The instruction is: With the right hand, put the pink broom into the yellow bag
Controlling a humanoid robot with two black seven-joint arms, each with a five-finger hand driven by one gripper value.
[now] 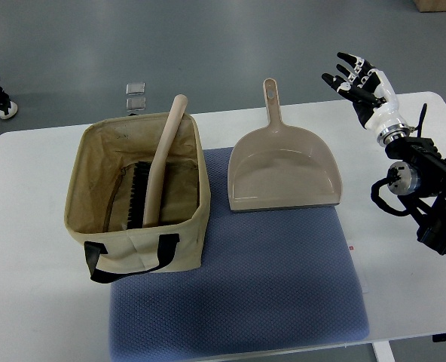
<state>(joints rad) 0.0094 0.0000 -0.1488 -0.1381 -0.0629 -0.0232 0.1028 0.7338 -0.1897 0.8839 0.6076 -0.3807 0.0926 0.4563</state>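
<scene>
The pinkish-beige broom stands inside the yellow fabric bag at the left of the table. Its black bristles rest on the bag's floor and its handle leans over the far rim. My right hand is raised at the upper right, well away from the bag, with fingers spread and nothing in them. The left arm does not show.
A matching beige dustpan lies on the blue mat to the right of the bag. Two small clear objects sit beyond the table's far edge. A person's shoe shows at the far left.
</scene>
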